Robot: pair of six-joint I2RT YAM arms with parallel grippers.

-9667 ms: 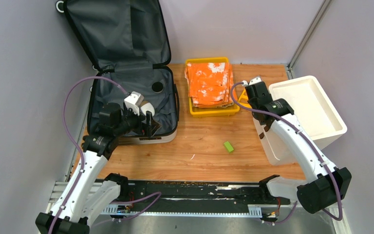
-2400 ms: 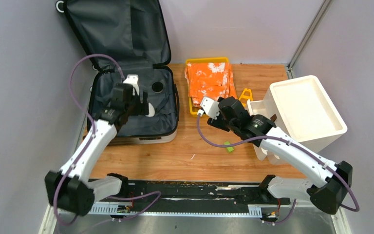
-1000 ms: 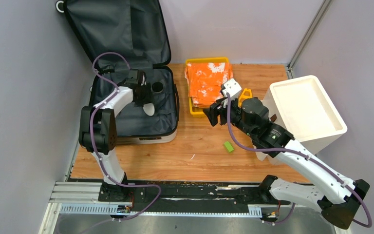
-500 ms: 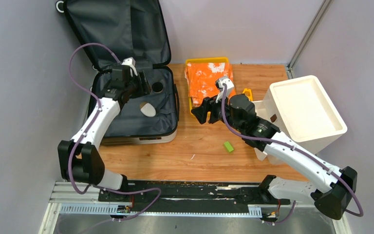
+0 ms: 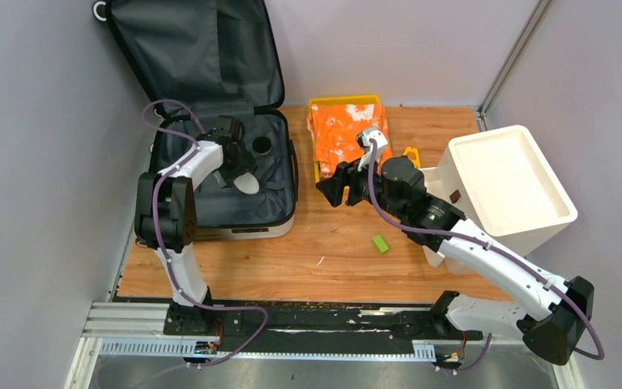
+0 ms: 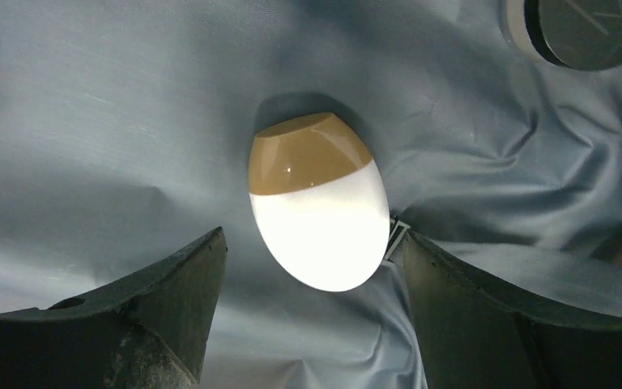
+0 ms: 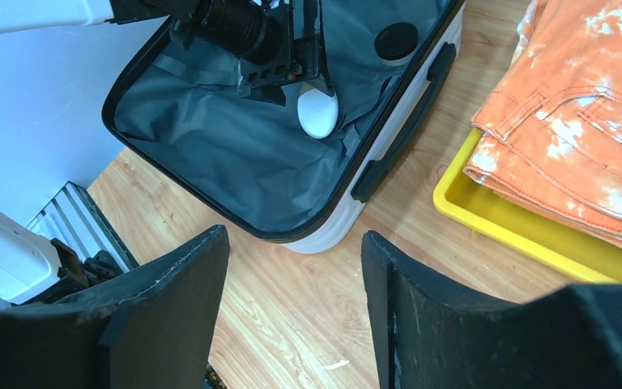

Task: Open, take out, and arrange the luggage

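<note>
Our left claw [image 6: 312, 239] is hanging spread inside the open suitcase [image 6: 113, 146], an egg-shaped thing [image 6: 317, 211] lying between its fingers [image 6: 154, 308]; contact is hard to judge. Our right claw [image 7: 293, 235] is hovering spread, empty, suitcase ahead.

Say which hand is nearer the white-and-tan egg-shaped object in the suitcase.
Left. The left hand hangs over that egg-shaped object, fingers flanking it; the right hand is outside the suitcase, above the wooden table.
</note>
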